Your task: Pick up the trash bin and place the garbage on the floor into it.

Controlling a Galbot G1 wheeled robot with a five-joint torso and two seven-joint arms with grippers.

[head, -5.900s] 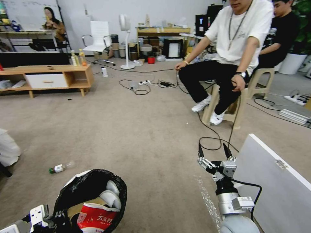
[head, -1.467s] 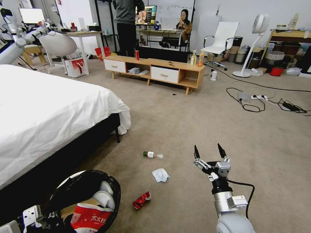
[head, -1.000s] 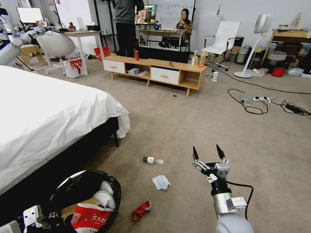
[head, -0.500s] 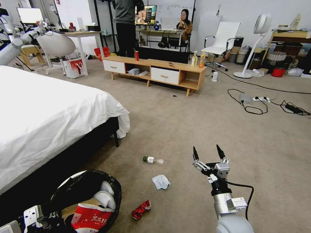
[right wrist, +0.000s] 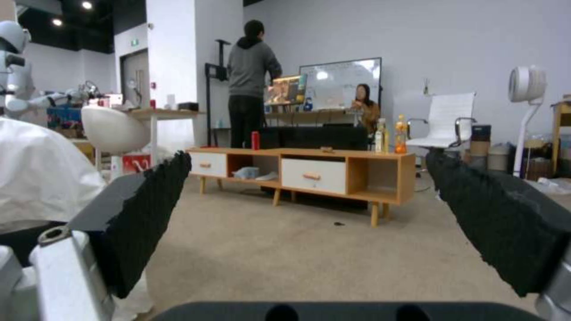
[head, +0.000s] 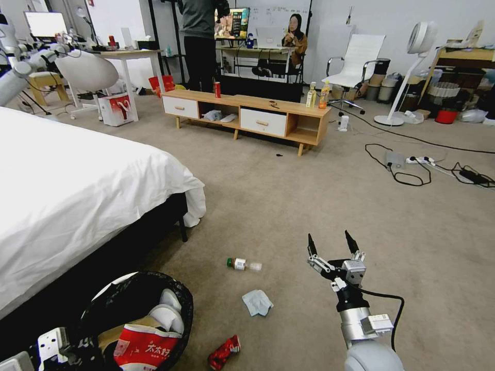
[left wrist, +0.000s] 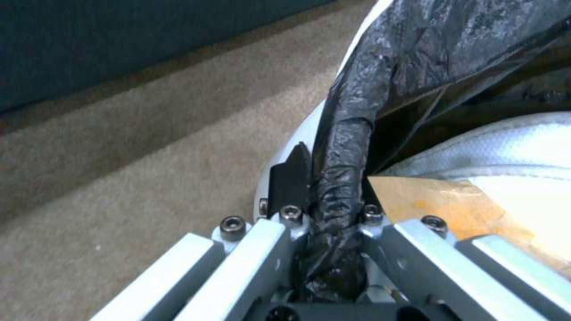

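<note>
The trash bin (head: 119, 305), white with a crinkly black bag, hangs at the lower left, held by its rim (left wrist: 342, 169) in my left gripper (left wrist: 327, 196), which is shut on it. Inside lie a red-and-white snack packet (head: 140, 350), brown paper and white tissues (head: 167, 309). On the floor (head: 289, 206) lie a small clear green-capped bottle (head: 243, 264), a crumpled tissue (head: 257, 302) and a crushed red piece (head: 223, 352). My right gripper (head: 331, 243) hovers open to the right of the bottle, with nothing between its fingers.
A bed with white sheets (head: 77, 190) fills the left side, close beside the bin. A low wooden TV cabinet (head: 247, 116) stands farther ahead. Cables and a power strip (head: 423, 165) lie on the carpet at the right. A standing fan (head: 407, 67) is beyond them.
The whole view first swung left to face the bed and garbage, then shifted slightly. The floor garbage now sits a little lower in view. Both arms keep their pose.
</note>
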